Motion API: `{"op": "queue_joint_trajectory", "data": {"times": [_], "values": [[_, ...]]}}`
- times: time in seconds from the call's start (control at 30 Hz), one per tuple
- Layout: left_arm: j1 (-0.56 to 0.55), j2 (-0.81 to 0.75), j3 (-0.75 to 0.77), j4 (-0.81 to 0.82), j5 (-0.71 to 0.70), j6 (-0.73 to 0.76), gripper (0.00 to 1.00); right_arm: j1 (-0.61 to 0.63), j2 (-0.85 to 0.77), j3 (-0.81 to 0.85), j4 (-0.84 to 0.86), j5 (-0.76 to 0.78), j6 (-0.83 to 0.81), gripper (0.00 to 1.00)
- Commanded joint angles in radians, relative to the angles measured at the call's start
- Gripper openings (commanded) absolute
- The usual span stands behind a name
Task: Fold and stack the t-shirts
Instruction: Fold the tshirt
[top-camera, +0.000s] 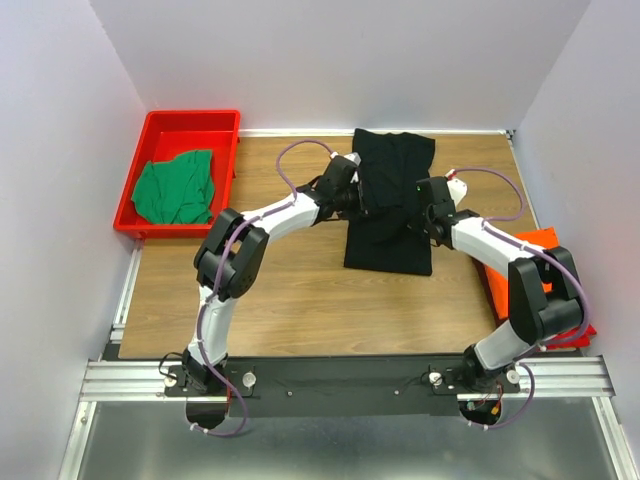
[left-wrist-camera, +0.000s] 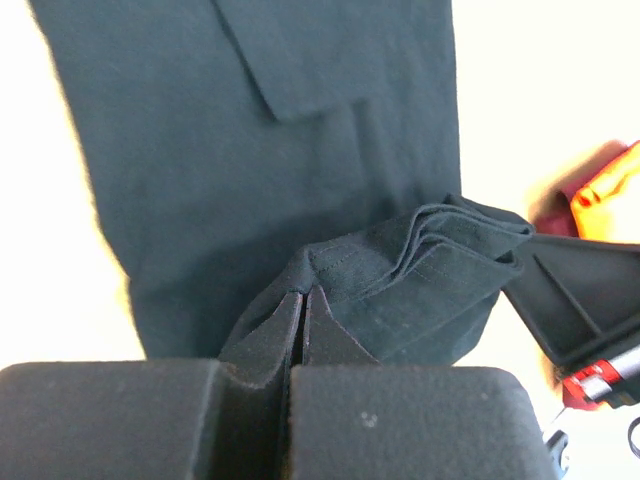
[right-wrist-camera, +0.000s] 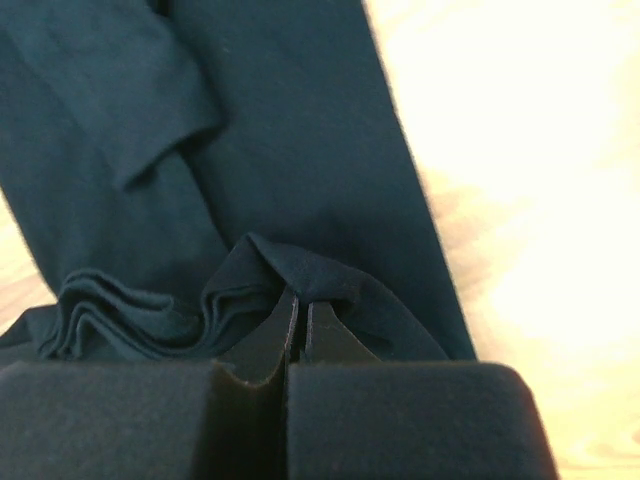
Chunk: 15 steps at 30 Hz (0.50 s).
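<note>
wood table (top-camera: 290, 290) | white walls (top-camera: 330, 60) | black t-shirt (top-camera: 390, 250) centre | red tray (top-camera: 190, 117) far-left corner

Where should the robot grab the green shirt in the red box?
Pinch a raised fold on top of the crumpled green cloth t-shirt, coming straight down from above. It lies bunched inside the red plastic tray, whose walls would likely block a sideways approach.
</note>
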Motion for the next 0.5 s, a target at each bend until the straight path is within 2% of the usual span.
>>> {"op": "queue_joint_trajectory", "data": {"times": [0.0,0.47], "values": [[0.026,0.033,0.054,-0.034,-0.032,0.011,0.0,-0.033,0.04,0.063,0.077,-0.066,-0.026,0.0],[0.081,0.165,0.231,-0.07,0.011,0.063,0.0,-0.138,0.165,0.186,0.089,-0.18,-0.015,0.01]]}}
